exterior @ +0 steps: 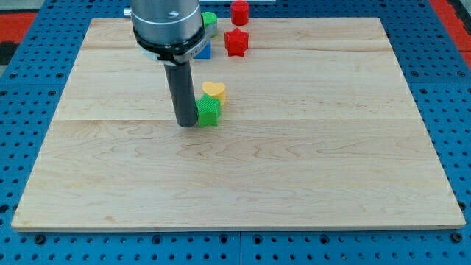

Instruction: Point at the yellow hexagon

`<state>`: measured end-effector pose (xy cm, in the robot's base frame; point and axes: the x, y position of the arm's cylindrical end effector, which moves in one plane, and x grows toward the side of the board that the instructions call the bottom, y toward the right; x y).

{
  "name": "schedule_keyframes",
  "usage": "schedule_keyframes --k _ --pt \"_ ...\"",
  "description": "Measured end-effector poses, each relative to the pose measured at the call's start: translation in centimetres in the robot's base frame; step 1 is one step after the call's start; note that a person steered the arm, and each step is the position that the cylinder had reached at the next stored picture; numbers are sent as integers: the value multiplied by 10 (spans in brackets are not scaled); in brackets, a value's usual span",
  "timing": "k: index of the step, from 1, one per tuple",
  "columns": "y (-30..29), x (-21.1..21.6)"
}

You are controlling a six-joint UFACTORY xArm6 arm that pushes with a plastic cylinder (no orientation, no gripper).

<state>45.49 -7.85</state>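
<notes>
The only yellow block (214, 90) in view lies above the board's middle; its top looks notched like a heart, and I cannot make out a hexagon. A green star-like block (208, 110) touches its lower edge. My tip (185, 124) rests on the board just left of the green block, close to or touching it, and below-left of the yellow block.
A red star block (236, 42) and another red block (240, 11) lie near the view's top. A blue block (203, 50) and a green block (210, 20) are partly hidden behind the arm's body. The wooden board (309, 162) sits on a blue perforated table.
</notes>
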Motion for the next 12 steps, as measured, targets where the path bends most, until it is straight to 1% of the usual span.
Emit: schedule_keyframes --k 1,2,3,4,5,6,7,9,10,11,12 --pt "-8 8" --pt "-55 7" --pt "-110 -24" --pt "-170 -74" --pt "-192 -136" --pt "-182 -216" --pt "-172 -264" --pt "-155 -264" --pt "-46 -262" --pt "-23 -263" --pt "-22 -263"
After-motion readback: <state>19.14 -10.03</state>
